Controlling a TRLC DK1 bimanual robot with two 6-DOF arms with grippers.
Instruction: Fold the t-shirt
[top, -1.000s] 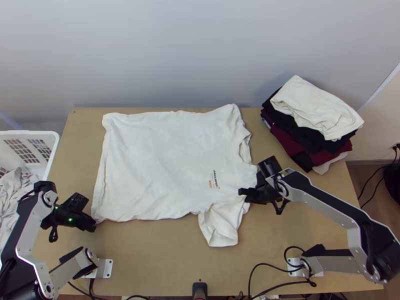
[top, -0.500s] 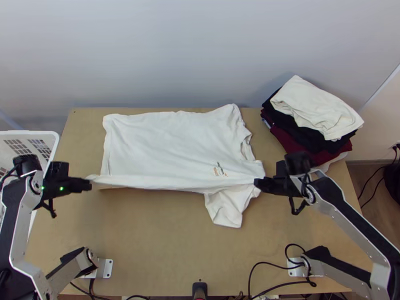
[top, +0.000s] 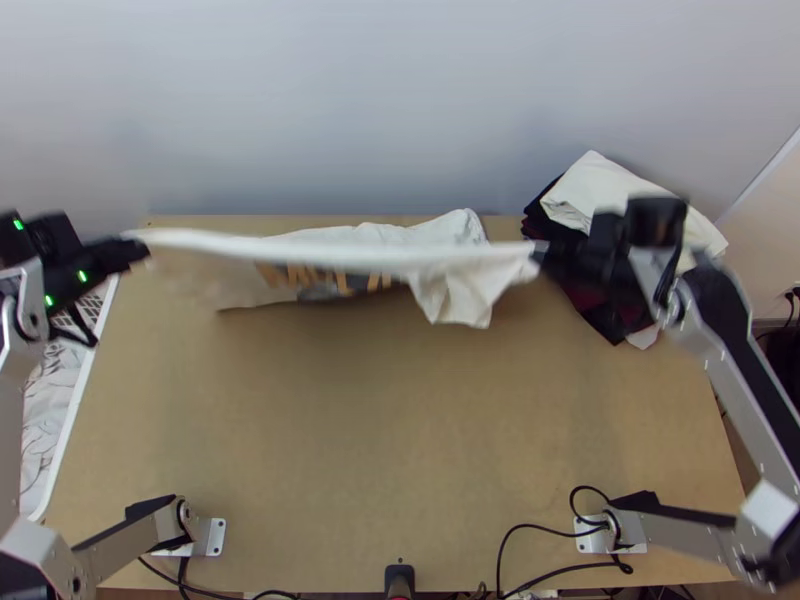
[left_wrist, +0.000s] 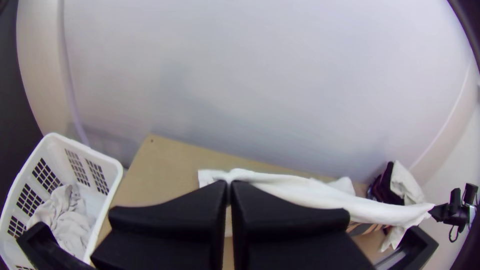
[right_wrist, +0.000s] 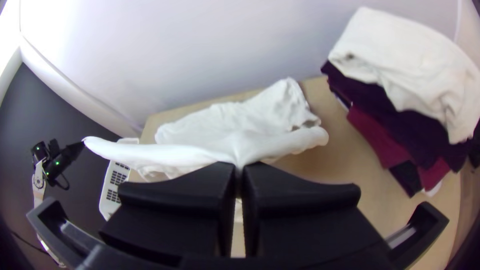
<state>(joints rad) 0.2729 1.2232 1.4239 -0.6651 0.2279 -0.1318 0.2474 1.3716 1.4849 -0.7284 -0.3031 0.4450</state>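
Note:
The white t-shirt is stretched between both grippers, its near edge lifted off the table while its far part rests near the back edge; dark and orange print shows under the raised edge. My left gripper is shut on one end of that edge at the far left; in the left wrist view the left gripper has its fingers together on the cloth. My right gripper is shut on the other end, with a sleeve hanging beside it; the right wrist view shows the right gripper pinching the white fabric.
A stack of folded clothes, white on black and dark red, stands at the back right, partly behind the right arm. A white basket with pale cloth inside is at the table's left side. Bare wooden table lies in front of the shirt.
Both grippers have risen and moved toward the back, spreading slightly apart. The shirt's near edge has come up off the table and back with them, baring the printed side.

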